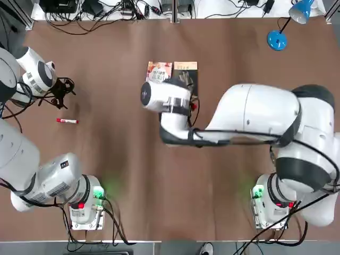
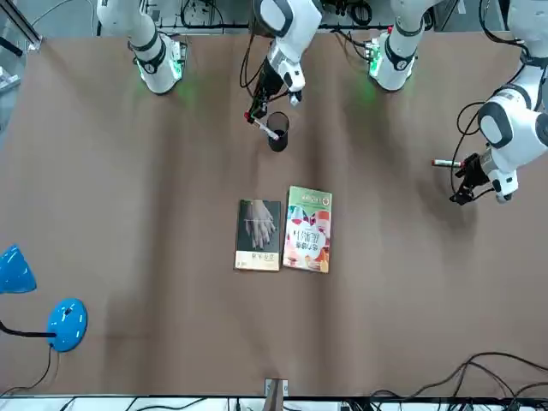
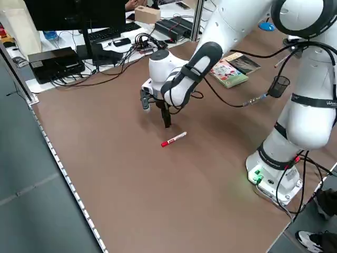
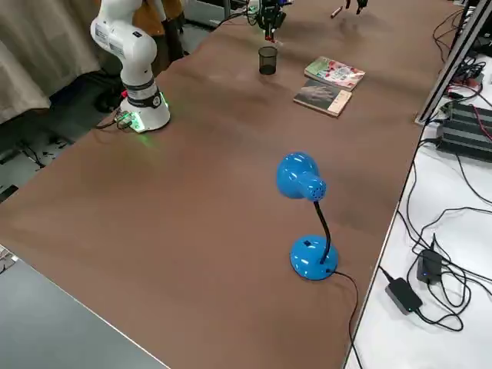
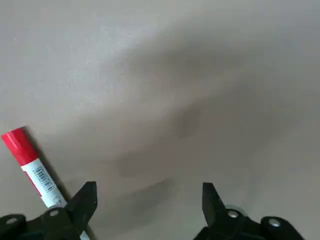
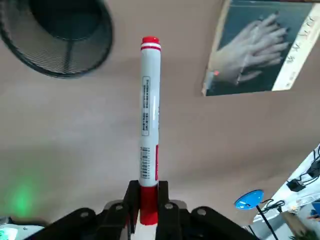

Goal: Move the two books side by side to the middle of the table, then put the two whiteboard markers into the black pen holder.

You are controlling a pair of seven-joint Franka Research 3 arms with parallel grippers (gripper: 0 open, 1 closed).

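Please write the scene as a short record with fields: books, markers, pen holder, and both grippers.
books: colourful book and grey book side by side, mid-table
held marker: in right gripper, shut on it, beside the pen holder, not inside
second marker: flat on the table
left gripper: open, above the second marker, not touching

Two books lie on the bench (image 2: 128, 257): a grey one (image 2: 259, 235) and a colourful one (image 2: 308, 229). There are two markers, one lying on the bench (image 1: 67, 121) and one held in the air (image 6: 150, 120), plus one black holder (image 2: 278, 134) and one blue lamp (image 4: 309, 215). Two robot arms stand at the bench, each with one gripper: the left (image 5: 147, 210) and the right (image 6: 146, 210).
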